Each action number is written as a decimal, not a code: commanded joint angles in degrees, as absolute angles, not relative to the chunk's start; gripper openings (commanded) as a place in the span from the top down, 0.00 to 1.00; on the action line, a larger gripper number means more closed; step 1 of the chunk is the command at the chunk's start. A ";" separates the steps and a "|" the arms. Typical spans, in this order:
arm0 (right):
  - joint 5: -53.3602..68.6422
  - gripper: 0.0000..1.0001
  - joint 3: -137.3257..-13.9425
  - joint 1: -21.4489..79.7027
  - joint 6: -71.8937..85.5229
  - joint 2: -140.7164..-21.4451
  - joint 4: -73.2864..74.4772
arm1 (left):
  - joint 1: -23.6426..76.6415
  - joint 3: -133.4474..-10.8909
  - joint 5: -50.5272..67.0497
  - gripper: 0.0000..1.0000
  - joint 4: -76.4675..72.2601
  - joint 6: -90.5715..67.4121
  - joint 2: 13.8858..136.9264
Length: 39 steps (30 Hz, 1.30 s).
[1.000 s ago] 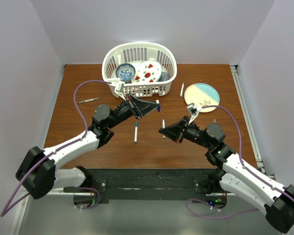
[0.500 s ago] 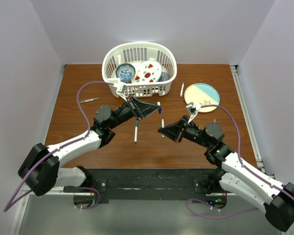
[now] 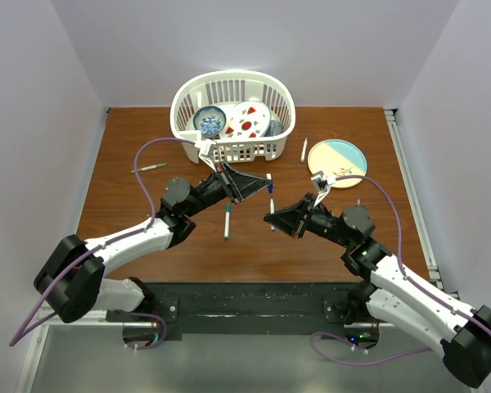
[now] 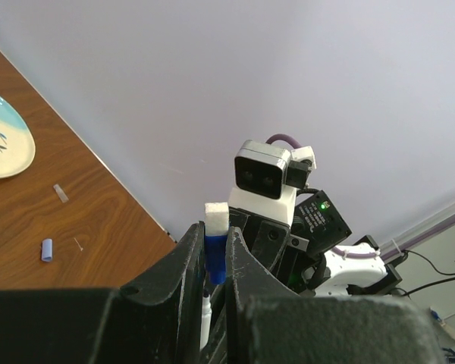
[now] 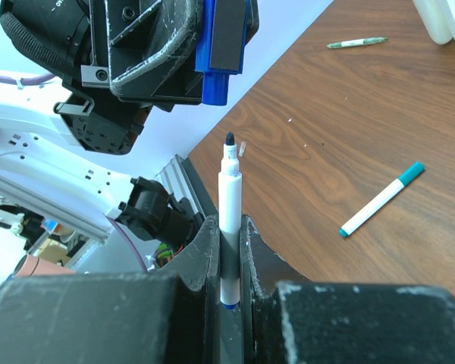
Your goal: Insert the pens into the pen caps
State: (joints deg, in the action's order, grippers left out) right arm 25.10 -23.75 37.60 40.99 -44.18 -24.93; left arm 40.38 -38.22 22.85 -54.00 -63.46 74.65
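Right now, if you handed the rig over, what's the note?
Left gripper: fingers shut on a blue cap, held aloft.
Right gripper: fingers shut on a white pen, dark tip up, close to the cap but not in it.
On the table: left pen, middle pen, pen by the plate, one loose cap.
Done: pair picked up.
To do: seat this pen, then the rest.

The whole table (image 3: pixel 106 205) is overlooked from high above and behind the arms (image 3: pixel 131 241), while each wrist view is taken close along its own fingers, the opposite arm being caught just beyond the left gripper (image 4: pixel 216 246) and the right gripper (image 5: pixel 229 227) alike.
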 commanded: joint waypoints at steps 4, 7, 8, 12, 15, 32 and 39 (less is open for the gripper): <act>24.70 1.00 -23.12 37.88 41.04 -42.80 -27.42 | 41.31 -37.79 22.94 1.00 -57.48 -63.02 75.06; 24.78 1.00 -23.11 37.88 41.05 -42.71 -27.51 | 41.66 -37.79 22.68 1.00 -57.48 -62.75 75.32; 24.70 1.00 -23.20 37.97 41.13 -42.71 -27.42 | 41.66 -37.79 22.68 1.00 -57.48 -62.84 75.41; 24.79 1.00 -23.12 37.97 41.04 -42.45 -27.25 | 41.92 -37.79 22.59 1.00 -57.39 -62.32 75.32; 24.52 1.00 -23.20 37.97 40.96 -42.10 -26.98 | 42.19 -37.62 22.50 1.00 -57.39 -62.14 75.41; 21.36 1.00 -23.73 37.88 40.43 -41.84 -25.05 | 43.42 -34.63 23.91 1.00 -58.09 -62.05 74.53; 17.32 1.00 -25.22 37.88 40.78 -41.75 -23.91 | 46.14 -33.40 23.91 1.00 -57.92 -59.94 74.53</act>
